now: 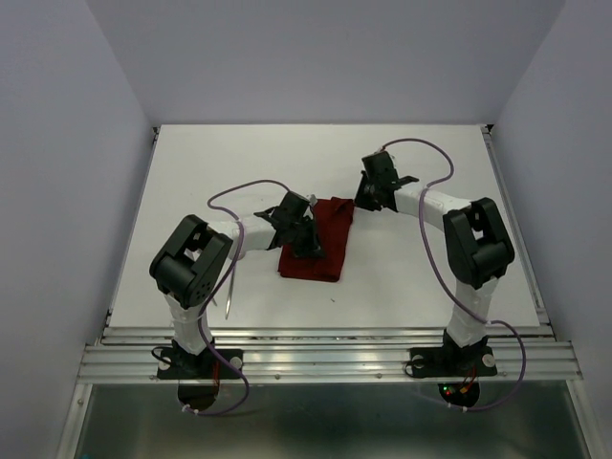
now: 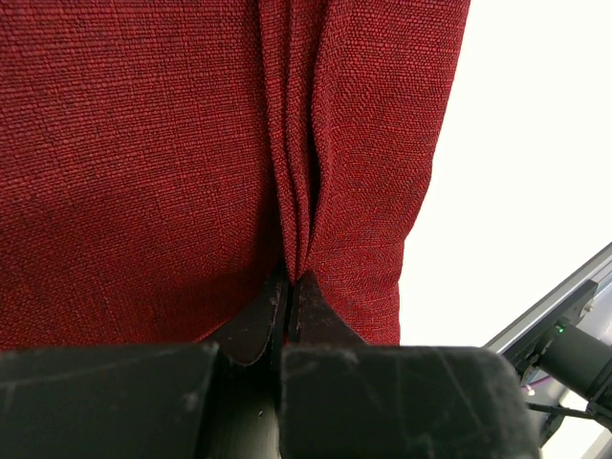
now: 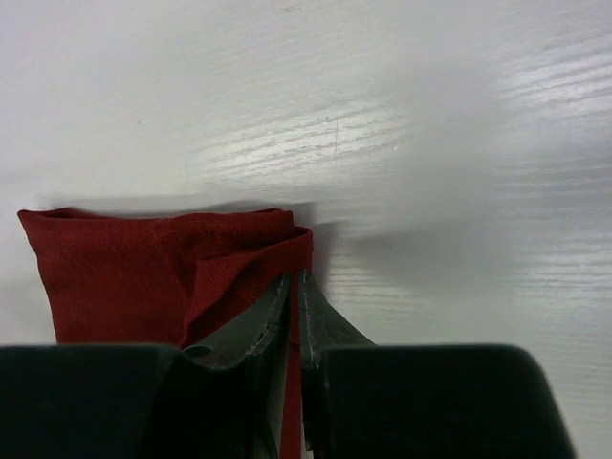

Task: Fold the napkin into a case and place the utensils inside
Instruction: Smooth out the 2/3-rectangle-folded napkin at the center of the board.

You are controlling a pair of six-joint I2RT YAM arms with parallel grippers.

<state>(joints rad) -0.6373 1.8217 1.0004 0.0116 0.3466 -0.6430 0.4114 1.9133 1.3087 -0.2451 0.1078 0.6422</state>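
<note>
The dark red napkin lies folded into a longish shape at the table's middle. My left gripper rests on it, shut on a pinched ridge of the napkin, with its tips closed around the pleat. My right gripper is at the cloth's far right corner. Its jaws are shut on the napkin's upturned edge, and red cloth shows between them. One thin silver utensil lies beside the left arm, near the front edge. I see no spoon.
White table with walls on three sides and a metal rail along the near edge. Purple cables loop over both arms.
</note>
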